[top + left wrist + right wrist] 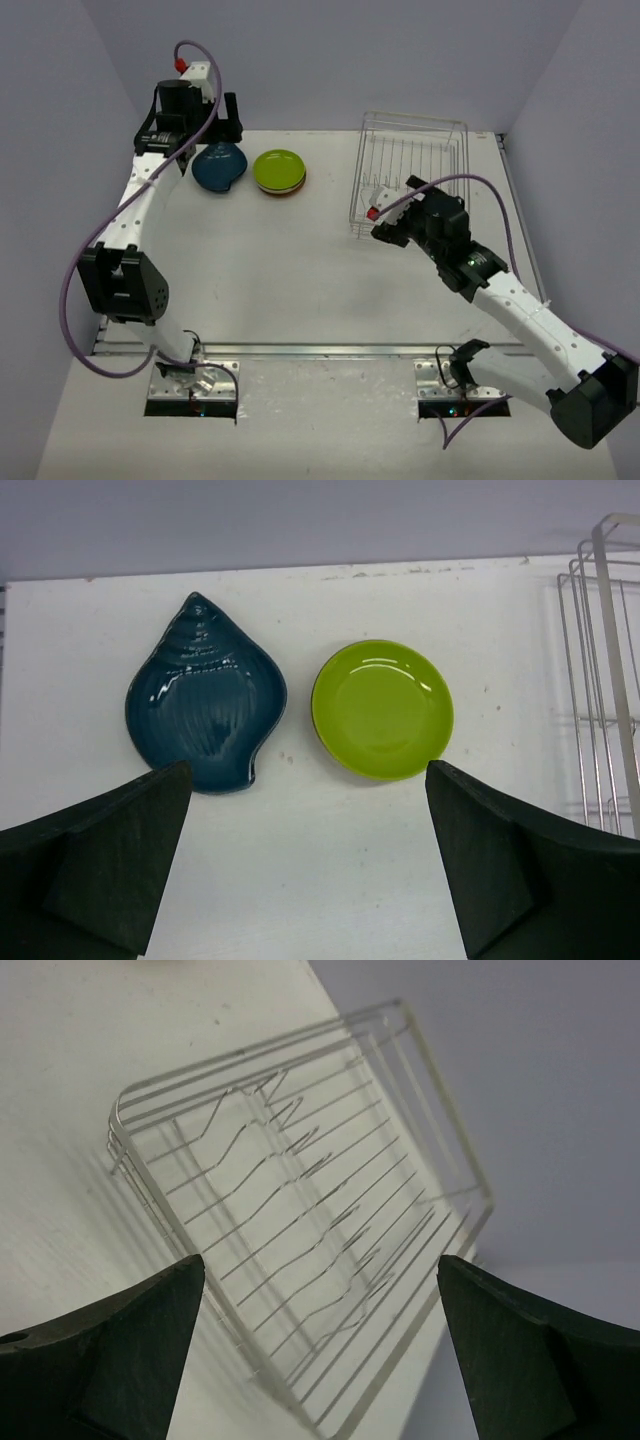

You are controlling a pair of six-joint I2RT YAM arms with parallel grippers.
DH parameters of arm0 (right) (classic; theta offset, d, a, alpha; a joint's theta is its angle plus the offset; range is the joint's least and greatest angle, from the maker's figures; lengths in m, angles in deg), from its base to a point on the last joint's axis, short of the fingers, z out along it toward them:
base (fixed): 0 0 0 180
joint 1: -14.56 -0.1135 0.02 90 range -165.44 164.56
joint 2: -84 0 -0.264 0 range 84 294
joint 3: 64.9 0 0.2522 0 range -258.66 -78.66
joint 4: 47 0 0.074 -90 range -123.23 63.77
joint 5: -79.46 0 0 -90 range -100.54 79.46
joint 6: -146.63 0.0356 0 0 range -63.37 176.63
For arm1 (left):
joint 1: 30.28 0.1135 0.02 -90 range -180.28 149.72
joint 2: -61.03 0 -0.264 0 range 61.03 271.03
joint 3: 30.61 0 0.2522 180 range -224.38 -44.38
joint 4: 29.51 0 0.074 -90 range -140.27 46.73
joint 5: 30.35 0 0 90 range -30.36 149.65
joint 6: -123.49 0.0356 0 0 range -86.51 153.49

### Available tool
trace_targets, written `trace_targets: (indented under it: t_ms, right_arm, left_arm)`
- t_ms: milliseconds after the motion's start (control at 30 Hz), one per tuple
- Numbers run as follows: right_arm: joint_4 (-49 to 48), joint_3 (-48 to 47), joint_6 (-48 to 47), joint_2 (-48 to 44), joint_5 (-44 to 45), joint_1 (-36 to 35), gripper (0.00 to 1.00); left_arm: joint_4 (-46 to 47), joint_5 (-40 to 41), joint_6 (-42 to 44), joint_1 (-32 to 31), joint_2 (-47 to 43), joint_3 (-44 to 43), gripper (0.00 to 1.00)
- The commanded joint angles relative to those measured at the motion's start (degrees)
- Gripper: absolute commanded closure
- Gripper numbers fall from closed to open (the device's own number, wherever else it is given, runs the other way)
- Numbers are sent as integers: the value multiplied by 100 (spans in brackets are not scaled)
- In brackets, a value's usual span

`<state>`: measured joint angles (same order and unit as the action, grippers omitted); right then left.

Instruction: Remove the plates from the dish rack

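Silver wire is forming the dish rack [412,172], which is standing at the far right of the white worktop [300,280], close to the back wall [330,60]. Its thin dividers are rising in a row from the basket floor, as the right wrist view is showing. The plates are lying outside it, to its left along the far side of the worktop. A lime green plate [280,170] is sitting on top of a small stack, with a brownish rim peeking out beneath it. Just beside it, not touching, a dark blue teardrop plate [220,166] is lying flat, its ridged, shell-like face turned up.

The left end effector [228,118] is hanging over the far left of the worktop, by the blue plate. Its fingers are spread wide and gripping nothing. In its wrist view both plates are showing between the two dark fingers, with an edge of the rack at the right.

The right end effector [388,228] is hovering at the near left corner of the rack, its fingers likewise spread and gripping nothing. The rack's outer wire wall is standing between those fingers and the dividers.

A purple cable [75,290] is looping wide off the left arm, and another [505,215] is arching over the right arm, beside the rack's near right corner. A small red fitting [372,212] is showing at the right wrist, against the rack's near edge. A metal rail [330,350] is running along the near edge of the worktop.
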<state>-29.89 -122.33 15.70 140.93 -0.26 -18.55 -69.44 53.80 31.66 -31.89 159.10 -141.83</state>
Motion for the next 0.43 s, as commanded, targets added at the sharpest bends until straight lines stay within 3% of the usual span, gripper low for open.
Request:
trace_targets:
  t_ms: [0, 167, 400]
  right_arm:
    - [1301, -421, 2520, 124, -185, 1108, 1]
    - [1558, 117, 3551, -349, -709, 1749, 1]
    - [1582, 804, 4330, -1060, -889, 2176, 1]
  left_arm:
    - [-89, 399, 763, -163, -1246, 1439, 0]
    - [278, 296, 1014, -181, -2790, 3329, 0]
    - [380, 183, 1196, -181, -4184, 4673, 0]
